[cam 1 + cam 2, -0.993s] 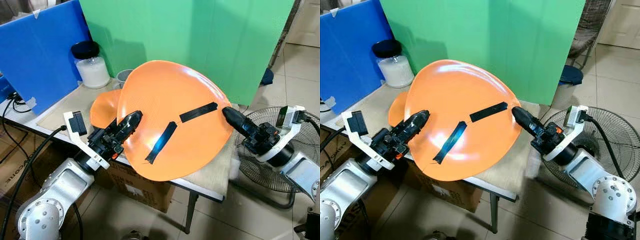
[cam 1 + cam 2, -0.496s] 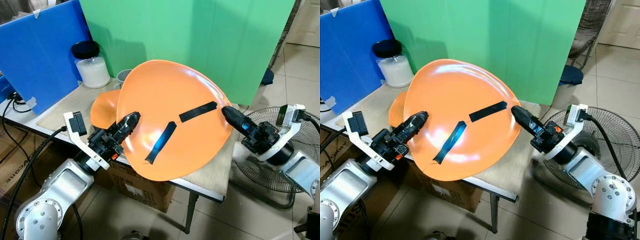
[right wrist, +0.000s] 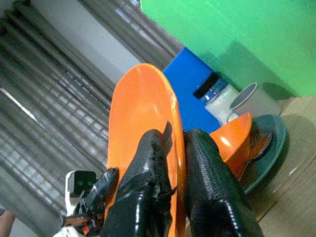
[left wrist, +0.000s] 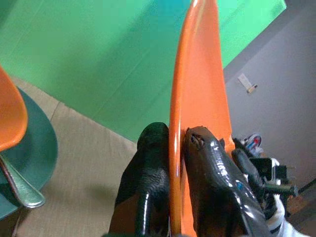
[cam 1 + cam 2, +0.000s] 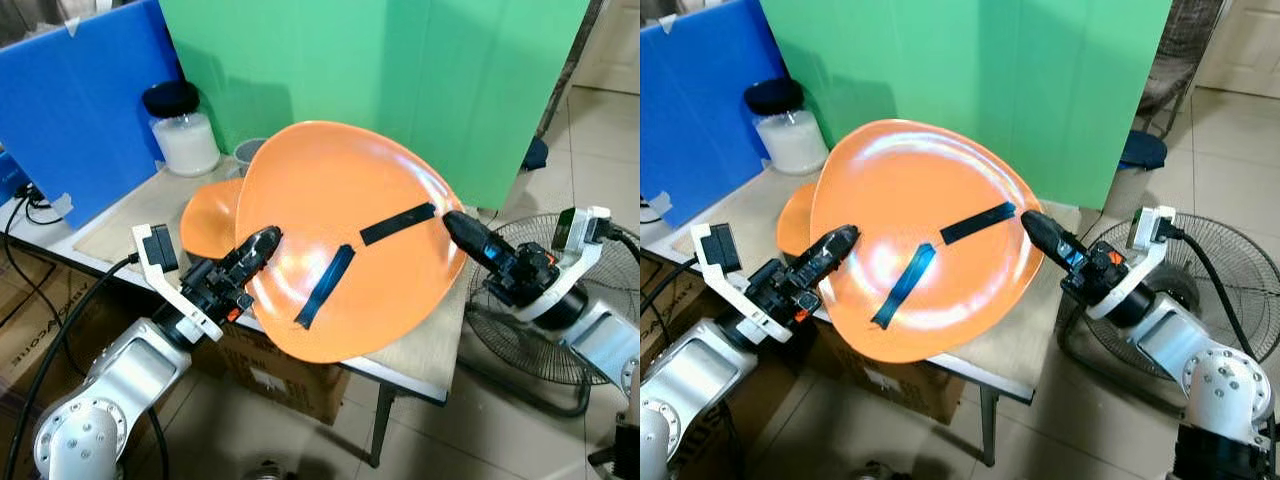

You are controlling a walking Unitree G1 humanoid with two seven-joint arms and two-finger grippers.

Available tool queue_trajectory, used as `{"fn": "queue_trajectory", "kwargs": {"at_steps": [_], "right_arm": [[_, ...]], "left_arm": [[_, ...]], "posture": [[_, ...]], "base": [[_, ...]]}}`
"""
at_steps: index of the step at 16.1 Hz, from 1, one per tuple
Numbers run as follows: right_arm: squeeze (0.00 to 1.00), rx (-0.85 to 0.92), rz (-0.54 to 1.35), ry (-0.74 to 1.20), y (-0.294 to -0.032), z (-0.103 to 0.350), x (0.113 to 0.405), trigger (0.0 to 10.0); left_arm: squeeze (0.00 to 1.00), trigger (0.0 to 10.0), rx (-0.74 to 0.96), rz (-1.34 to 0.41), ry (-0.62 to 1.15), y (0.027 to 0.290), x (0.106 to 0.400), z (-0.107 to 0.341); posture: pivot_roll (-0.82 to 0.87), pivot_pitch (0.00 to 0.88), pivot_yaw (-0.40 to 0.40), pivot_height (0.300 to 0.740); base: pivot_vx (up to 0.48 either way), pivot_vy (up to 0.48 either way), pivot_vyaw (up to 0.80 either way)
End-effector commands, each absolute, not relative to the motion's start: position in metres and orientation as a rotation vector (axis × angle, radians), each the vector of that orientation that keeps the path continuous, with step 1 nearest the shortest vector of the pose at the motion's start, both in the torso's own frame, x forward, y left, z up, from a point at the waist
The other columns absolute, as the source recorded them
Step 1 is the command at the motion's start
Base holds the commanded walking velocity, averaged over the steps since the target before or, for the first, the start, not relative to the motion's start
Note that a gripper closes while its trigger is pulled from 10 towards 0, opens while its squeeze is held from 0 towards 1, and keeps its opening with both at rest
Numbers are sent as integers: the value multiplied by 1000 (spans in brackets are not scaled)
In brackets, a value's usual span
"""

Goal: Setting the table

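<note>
Green plate [image 3: 269, 148] and grey cup [image 5: 247, 153] mostly behind orange dishes [image 5: 340, 240].

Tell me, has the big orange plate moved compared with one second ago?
Barely: the big orange plate tilted a little toward the green board.

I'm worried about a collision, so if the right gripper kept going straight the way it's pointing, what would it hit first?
The right gripper is clamped on the big orange plate's rim, so the plate would move along. Beyond it, across the plate, sits the left gripper, though depth is unclear.

Big orange plate [image 5: 340, 240] held tilted btwn left tool [image 5: 262, 243] & right tool [image 5: 455, 224], above table [image 5: 420, 350].
</note>
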State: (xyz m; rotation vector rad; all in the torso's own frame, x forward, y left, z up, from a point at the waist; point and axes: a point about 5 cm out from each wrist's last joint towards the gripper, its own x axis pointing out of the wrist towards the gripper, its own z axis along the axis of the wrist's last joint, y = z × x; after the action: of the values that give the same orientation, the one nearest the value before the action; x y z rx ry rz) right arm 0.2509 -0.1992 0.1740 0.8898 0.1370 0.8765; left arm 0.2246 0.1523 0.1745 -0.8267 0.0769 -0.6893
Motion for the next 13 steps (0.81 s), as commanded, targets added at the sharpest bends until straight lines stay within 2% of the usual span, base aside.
{"fn": "queue_trajectory", "kwargs": {"at_steps": [1, 4, 5, 8, 10, 12, 13], "right_arm": [[1000, 872, 932, 119, -193, 182, 249, 10000], [1000, 841, 857, 94, -207, 183, 252, 10000], [0, 839, 808, 70, -219, 185, 253, 10000], [0, 848, 726, 12, -244, 192, 250, 10000], [0, 814, 684, -4, -250, 195, 250, 10000], [0, 681, 603, 31, -243, 193, 252, 10000], [0, 548, 538, 80, -230, 190, 256, 10000]], "left_arm": [[0, 0, -825, -708, 38, 152, 226, 184], [0, 0, -848, -667, -15, 157, 229, 188], [0, 0, -856, -648, -41, 161, 230, 190], [0, 0, -864, -632, -77, 166, 231, 194], [0, 0, -843, -628, -91, 166, 231, 195], [0, 0, -788, -612, -121, 164, 231, 201], [0, 0, -730, -580, -142, 162, 233, 205]], "posture": [[-28, 0, 97, 740], [-29, 0, 94, 740], [-29, 0, 91, 740], [-38, 0, 94, 740], [-42, 0, 95, 740], [-55, 0, 99, 740], [-63, 0, 101, 740]], "base": [[0, 0, 0], [0, 0, 0], [0, 0, 0], [0, 0, 0], [0, 0, 0], [0, 0, 0], [0, 0, 0]]}}
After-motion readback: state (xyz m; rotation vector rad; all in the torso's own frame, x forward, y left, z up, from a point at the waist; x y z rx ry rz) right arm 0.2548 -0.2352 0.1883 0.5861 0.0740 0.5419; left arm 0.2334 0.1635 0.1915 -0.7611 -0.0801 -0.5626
